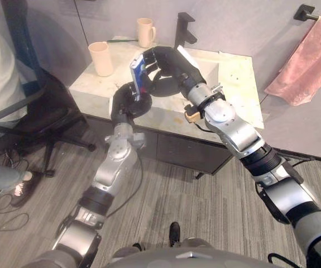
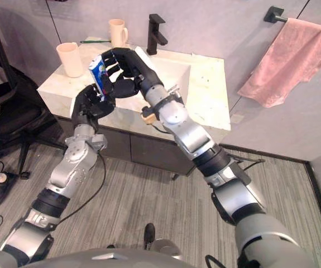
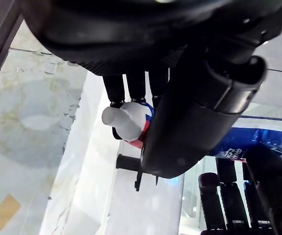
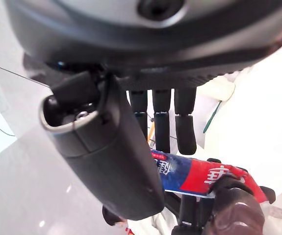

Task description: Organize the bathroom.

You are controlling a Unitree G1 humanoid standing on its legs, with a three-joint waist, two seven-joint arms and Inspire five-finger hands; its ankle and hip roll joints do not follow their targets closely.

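Gripping one toothpaste tube point(image 2: 97, 77), two hands point(image 2: 93, 103) point(image 2: 128, 66)

Two head cameras look steeply down from above at a marble vanity counter point(image 1: 235, 84) against the wall, from places slightly apart, both showing its black faucet point(image 2: 156, 29) and the grey plank floor point(image 1: 205, 206) below. Each wrist camera looks along its own hand from very close; both share the blue-and-red toothpaste tube point(image 4: 199, 178).

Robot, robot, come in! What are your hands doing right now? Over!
Left hand shut on toothpaste tube, above the counter. Right hand fingers around the tube's upper end. Two cups stand behind, nothing blocking.
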